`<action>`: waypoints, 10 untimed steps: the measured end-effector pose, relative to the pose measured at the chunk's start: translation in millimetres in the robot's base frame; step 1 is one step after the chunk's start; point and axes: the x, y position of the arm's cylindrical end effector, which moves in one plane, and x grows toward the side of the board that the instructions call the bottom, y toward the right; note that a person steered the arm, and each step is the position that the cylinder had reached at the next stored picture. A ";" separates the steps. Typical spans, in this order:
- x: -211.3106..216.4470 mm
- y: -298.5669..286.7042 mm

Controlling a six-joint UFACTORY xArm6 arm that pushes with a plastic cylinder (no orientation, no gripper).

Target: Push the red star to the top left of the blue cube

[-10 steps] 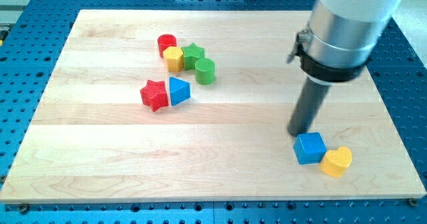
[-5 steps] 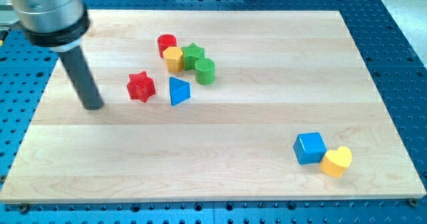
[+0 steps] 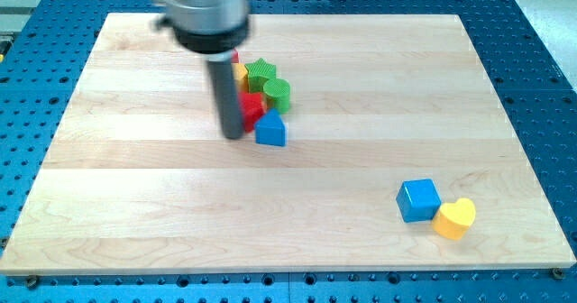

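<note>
The red star [image 3: 251, 105] sits near the board's top middle, partly hidden behind my rod. My tip [image 3: 233, 135] rests on the board just left of and below the star, close to or touching it. A blue triangle block [image 3: 270, 130] lies right of my tip, touching the star's lower right. The blue cube [image 3: 418, 199] is far off at the lower right, with a yellow heart [image 3: 453, 218] against its right side.
A green star [image 3: 261, 69] and a green cylinder [image 3: 278, 95] crowd just above and right of the red star. A yellow block and a red cylinder are mostly hidden behind my rod. The wooden board [image 3: 135, 204] lies on a blue perforated table.
My rod swung from the cube to the far left, then back right to the red star. The star and blue triangle shifted right, up against the cluster.
</note>
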 end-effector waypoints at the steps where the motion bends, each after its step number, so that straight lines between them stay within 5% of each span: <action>1: -21.9 -13.7; 3: -95.9 -34.1; 4: -74.1 -9.8; 5: 32.8 -11.0; 6: 68.6 5.4; 7: 60.7 -12.6; 8: 104.1 75.7; 9: 120.5 88.8; 10: 83.8 21.3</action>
